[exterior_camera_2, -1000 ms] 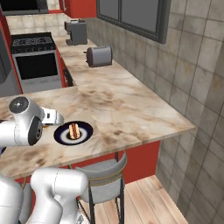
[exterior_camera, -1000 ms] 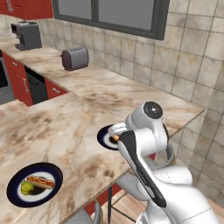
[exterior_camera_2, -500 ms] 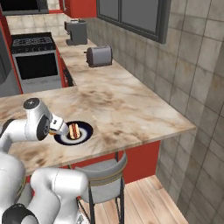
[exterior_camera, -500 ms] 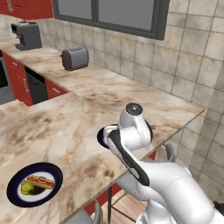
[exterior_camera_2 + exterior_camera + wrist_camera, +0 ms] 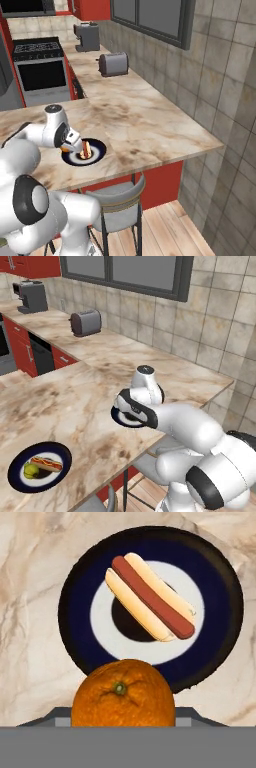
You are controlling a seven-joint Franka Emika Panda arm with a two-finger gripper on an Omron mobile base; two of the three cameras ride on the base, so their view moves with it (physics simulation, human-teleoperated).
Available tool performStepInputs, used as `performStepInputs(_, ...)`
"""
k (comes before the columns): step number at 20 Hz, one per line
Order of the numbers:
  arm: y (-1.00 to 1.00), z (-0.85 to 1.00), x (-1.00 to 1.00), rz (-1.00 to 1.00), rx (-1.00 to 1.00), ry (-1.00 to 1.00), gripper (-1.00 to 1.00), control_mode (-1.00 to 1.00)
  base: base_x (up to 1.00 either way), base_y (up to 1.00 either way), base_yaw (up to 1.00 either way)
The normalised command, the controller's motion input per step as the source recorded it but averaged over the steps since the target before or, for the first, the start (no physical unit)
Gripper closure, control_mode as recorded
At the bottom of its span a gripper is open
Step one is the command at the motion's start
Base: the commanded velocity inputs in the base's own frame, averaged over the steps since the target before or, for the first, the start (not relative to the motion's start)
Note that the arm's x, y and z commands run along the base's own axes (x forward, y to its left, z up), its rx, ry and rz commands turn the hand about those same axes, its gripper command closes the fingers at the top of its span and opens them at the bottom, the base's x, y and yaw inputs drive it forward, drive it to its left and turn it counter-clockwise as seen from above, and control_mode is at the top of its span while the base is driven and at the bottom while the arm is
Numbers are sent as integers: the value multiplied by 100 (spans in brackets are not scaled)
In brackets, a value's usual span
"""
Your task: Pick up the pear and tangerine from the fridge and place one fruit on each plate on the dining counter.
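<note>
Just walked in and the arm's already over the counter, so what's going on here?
The gripper holds the tangerine over the near plate on the dining counter; that plate already has a hot dog on it. The pear already sits on the other plate, beside a second hot dog. So one fruit is placed and the tangerine is not yet released.

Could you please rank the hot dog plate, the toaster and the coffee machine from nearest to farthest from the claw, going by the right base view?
1. The hot dog plate, directly under the claw, which holds the tangerine.
2. The toaster, farther back on the counter along the wall.
3. The coffee machine, at the far end of that counter.
</note>
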Motion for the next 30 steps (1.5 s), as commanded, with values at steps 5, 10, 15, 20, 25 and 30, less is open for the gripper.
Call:
performStepInputs(5, 11, -42, 36, -6, 2, 3, 100, -100, 0, 0, 0)
performStepInputs(10, 8, -39, 32, -7, 3, 3, 100, -100, 0, 0, 0)
performStepInputs(15, 15, -37, 38, -3, 1, 4, 100, -100, 0, 0, 0)
performStepInputs(20, 10, -27, 36, -5, 0, 0, 100, -100, 0, 0, 0)
performStepInputs(25, 6, -17, 24, -6, -2, 1, -100, -100, 0, 0, 0)
performStepInputs(30, -3, 2, -2, -1, 0, 5, -100, -100, 0, 0, 0)
